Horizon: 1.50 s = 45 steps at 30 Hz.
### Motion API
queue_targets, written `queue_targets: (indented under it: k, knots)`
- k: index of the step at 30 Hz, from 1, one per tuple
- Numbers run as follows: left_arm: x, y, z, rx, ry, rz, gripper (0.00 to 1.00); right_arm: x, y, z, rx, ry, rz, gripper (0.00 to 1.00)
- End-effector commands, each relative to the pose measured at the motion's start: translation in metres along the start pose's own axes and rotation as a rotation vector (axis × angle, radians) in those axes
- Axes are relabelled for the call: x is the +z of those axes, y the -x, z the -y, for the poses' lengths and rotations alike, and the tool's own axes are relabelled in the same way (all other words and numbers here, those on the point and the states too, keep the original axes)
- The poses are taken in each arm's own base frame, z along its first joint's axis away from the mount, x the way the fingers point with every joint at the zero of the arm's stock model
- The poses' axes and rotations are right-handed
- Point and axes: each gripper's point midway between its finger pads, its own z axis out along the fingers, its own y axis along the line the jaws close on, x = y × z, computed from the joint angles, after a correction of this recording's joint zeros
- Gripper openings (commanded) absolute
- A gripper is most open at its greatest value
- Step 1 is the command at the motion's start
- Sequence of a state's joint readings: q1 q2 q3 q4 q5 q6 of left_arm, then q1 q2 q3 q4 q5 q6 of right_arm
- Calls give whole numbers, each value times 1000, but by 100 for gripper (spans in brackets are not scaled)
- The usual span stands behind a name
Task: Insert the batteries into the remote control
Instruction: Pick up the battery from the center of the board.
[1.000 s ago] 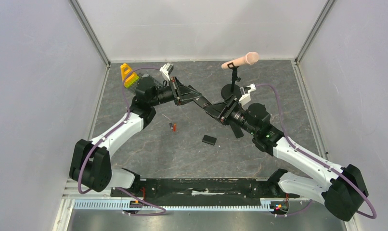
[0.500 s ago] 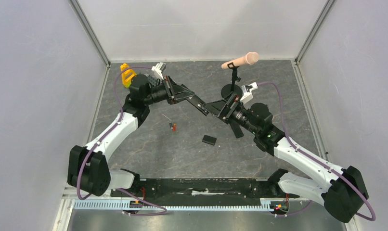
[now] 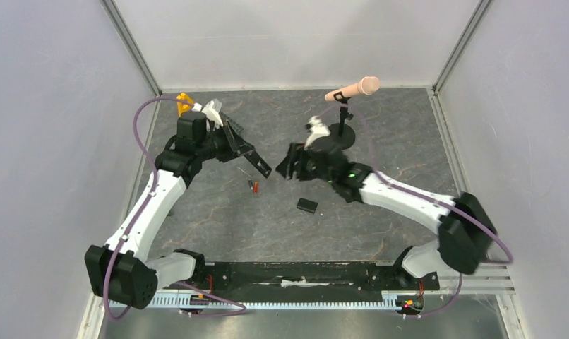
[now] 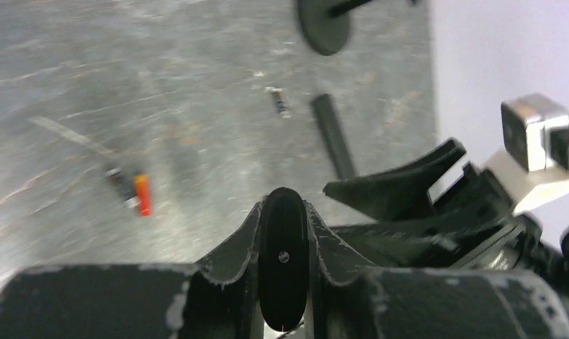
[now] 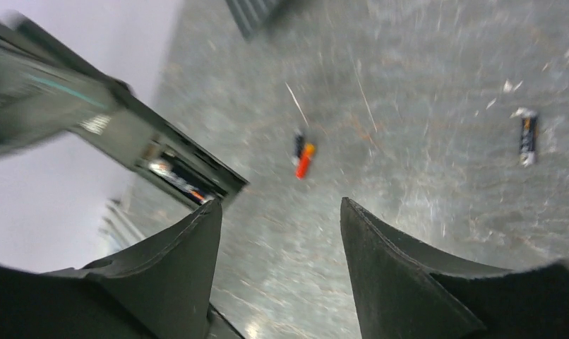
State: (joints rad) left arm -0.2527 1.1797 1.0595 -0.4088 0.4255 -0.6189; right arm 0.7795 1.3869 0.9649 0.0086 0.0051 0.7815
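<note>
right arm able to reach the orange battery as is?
Probably yes: right claw is open and empty, the orange battery lies bare ahead of it, and the remote control held by the left claw sits off to one side.

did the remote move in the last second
Yes. The remote control, held in the left gripper, has swung left, away from the microphone stand's base.

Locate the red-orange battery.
Top view: the red-orange battery lies on the table left of centre, beside a dark battery, just below the tip of the remote control.
</note>
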Motion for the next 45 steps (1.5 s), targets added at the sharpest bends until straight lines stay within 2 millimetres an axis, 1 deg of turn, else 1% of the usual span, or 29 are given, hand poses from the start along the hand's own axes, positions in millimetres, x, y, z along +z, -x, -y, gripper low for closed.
queue_targets:
  k: [1, 2, 4, 8, 9, 12, 16, 19, 24, 31, 35, 38, 40, 42, 43, 45]
  knots:
    - [-34, 14, -45, 95, 299, 105, 2, 34, -44, 7, -200, -157, -110, 63]
    - [-41, 18, -56, 95, 365, 134, 2, 41, -46, 2, -215, -164, -120, 62]
    - [-57, 22, -68, 107, 450, 187, 2, 58, -56, -6, -267, -177, -150, 60]
    - [-78, 25, -79, 113, 531, 259, 2, 86, -75, -13, -326, -213, -191, 52]
    - [-83, 25, -81, 111, 544, 275, 2, 93, -81, -13, -332, -225, -207, 50]
    - [-94, 26, -86, 96, 581, 323, 2, 108, -90, -11, -345, -260, -215, 45]
    - [-99, 24, -87, 87, 579, 344, 2, 128, -102, -8, -370, -291, -225, 43]
    - [-99, 21, -87, 84, 571, 340, 2, 140, -108, -6, -383, -316, -226, 43]
    - [-96, 15, -86, 70, 550, 323, 2, 152, -119, 4, -404, -354, -239, 40]
    - [-94, 13, -85, 74, 542, 315, 2, 158, -136, 21, -434, -381, -280, 34]
    - [-89, 12, -82, 87, 516, 296, 2, 156, -139, 26, -452, -389, -294, 23]
    - [-84, 12, -76, 117, 474, 279, 2, 150, -139, 30, -469, -395, -306, 11]
    - [-79, 10, -69, 154, 427, 253, 2, 141, -132, 33, -474, -400, -301, 4]
    - [-75, 8, -61, 189, 376, 229, 2, 130, -121, 37, -466, -397, -290, 2]
    - [-71, 6, -57, 208, 342, 212, 2, 123, -116, 43, -460, -401, -284, 1]
    - [-63, 0, -44, 252, 251, 169, 2, 105, -99, 47, -432, -385, -260, 0]
